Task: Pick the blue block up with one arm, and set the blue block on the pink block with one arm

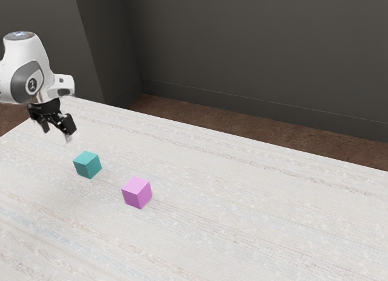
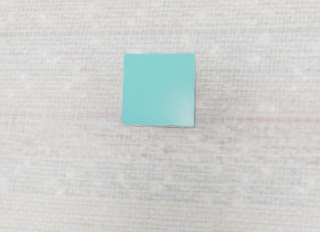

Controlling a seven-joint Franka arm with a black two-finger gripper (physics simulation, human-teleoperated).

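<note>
Teal-blue and sharp-edged, the small blue cube sits flat on the pale, finely grained tabletop. Our black two-finger hand hovers above it, a touch toward the exterior view's left, fingers spread with nothing between them. Near the blue cube, toward the exterior view's right and closer to the camera, waits the small pink cube, apart from it and not touching.

From the wrist we look straight down on the blue cube's top face, squarely beneath us. We'd judge it light and rigid, with smooth flat sides that could slip under a weak pinch. So the hold we want is on two opposite side faces, fingers flat against them around mid-height and centred so the cube doesn't twist. No fragility worry here, but a crooked grip would make a neat stack on pink harder.
</note>
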